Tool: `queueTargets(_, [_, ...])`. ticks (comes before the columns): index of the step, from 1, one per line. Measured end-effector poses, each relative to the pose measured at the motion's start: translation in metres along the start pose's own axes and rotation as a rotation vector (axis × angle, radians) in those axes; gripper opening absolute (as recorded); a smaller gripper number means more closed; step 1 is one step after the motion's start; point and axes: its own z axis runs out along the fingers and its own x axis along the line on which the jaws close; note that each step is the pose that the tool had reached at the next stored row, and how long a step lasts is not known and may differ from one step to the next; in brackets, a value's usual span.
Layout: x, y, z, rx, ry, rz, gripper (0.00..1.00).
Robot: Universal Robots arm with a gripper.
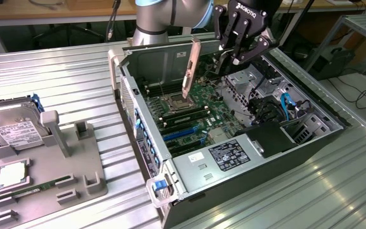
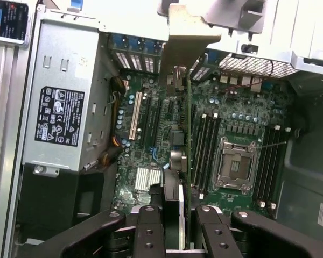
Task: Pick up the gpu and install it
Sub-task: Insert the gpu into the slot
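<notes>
Metal table (image 1: 55, 81) carries everything; open case (image 1: 151, 62) lies on its side on it, toward the exterior view's right, inside facing up.
Arm (image 1: 164, 14) comes in behind the case, over its far edge.
Grey tray (image 1: 75, 162) sits on the table at the exterior view's left, well apart from the case.
PSU (image 1: 221, 155) (image 2: 59, 107) with a black label is in the near end of the case; board (image 1: 202, 114) (image 2: 151, 145) lies flat next to it, on the far side.
Hard drive (image 1: 15, 129) with a white label stands tilted in the tray's far left corner.
Gripper (image 1: 243, 52) (image 2: 180, 231) is over the case opening, fingers clamped on the gpu (image 1: 191, 67) (image 2: 184, 134), one on each face.
The gpu is on edge above the board, pale bracket at the end away from the gripper and leaning a bit; in the wrist view its edge runs between the white slot (image 2: 133, 115) and the socket (image 1: 177, 101) (image 2: 234, 161), just beside the memory slots; can't tell if its lower edge touches the board.
Silver chip (image 1: 13, 175) lies flat in a tray pocket near the drive; green stick (image 1: 40, 187) lies in the tray just beside the chip.
</notes>
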Motion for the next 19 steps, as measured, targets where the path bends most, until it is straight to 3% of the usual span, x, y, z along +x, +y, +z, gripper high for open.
queueTargets(19, [0.000,-0.0008,0.0153,-0.0004,-0.0020,0.040,0.28])
